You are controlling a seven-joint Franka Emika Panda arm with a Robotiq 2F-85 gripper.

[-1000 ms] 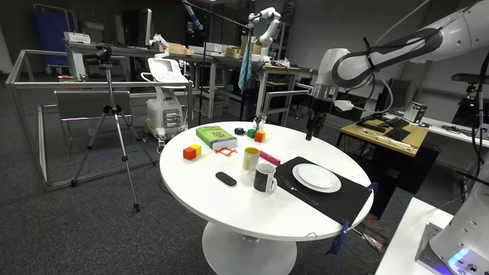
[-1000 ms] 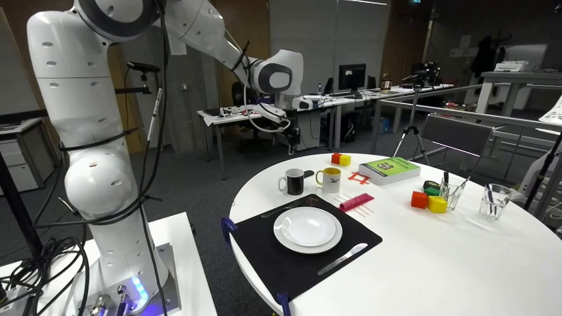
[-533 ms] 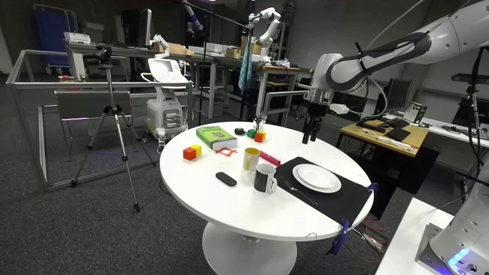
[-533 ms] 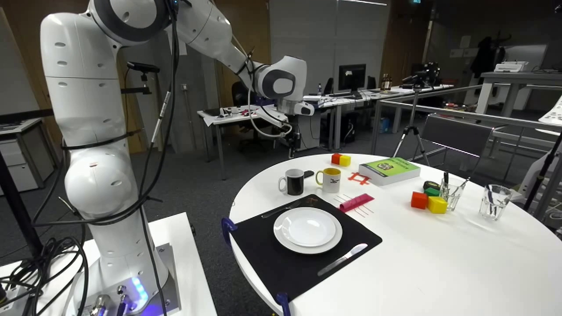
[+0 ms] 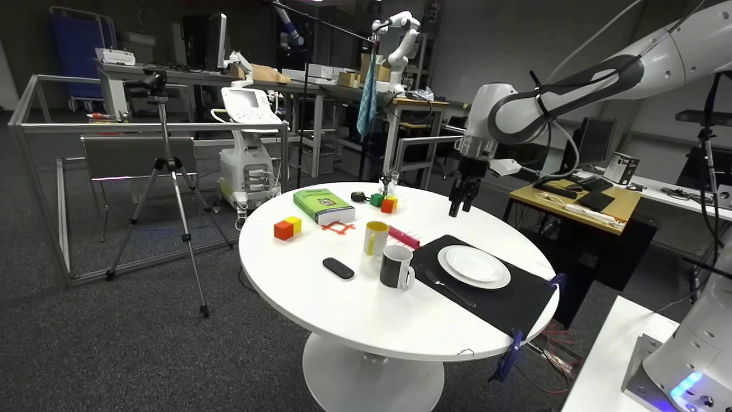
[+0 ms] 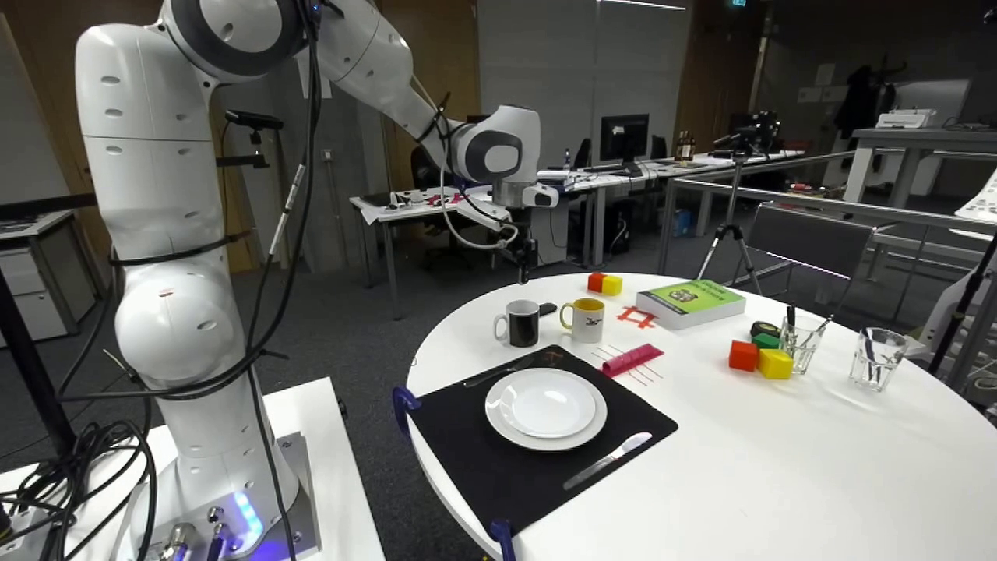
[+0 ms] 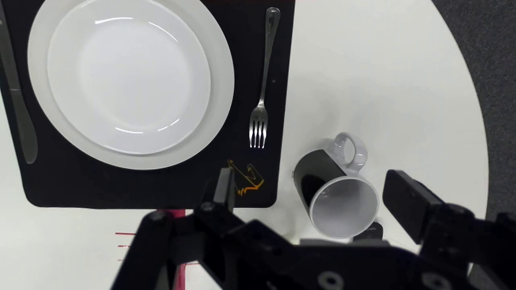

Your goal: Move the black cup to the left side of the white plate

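Arm (image 6: pixel 366 61) is reaching in from near left, and its gripper (image 6: pixel 524 271) is dropping a bit and edging toward the black cup (image 6: pixel 523 325) in both exterior views; jaws are standing wide apart per the wrist view, cup showing between them there, nothing being clamped. The black cup is standing upright on the bench (image 6: pixel 779 467), far left of the white plate (image 6: pixel 547 405) in an exterior view, just off the black mat (image 6: pixel 467 452). Cup and plate aren't shifting, so only the approach is progressing; I'm judging grasp and move as pending. Cup is already sitting left of the plate from the robot's side, so the exact target is staying unclear. Going right, a cream cup (image 6: pixel 586 321) is standing near the black one, possibly crowding the jaws. Hard to see: a small flat black object (image 6: pixel 547 308) is partly hiding behind the black cup; the gripper is showing dark on dark; wrist view is cutting off the plate's top edge, cream cup isn't showing clearly there, and jaw height above the cup isn't coming through.
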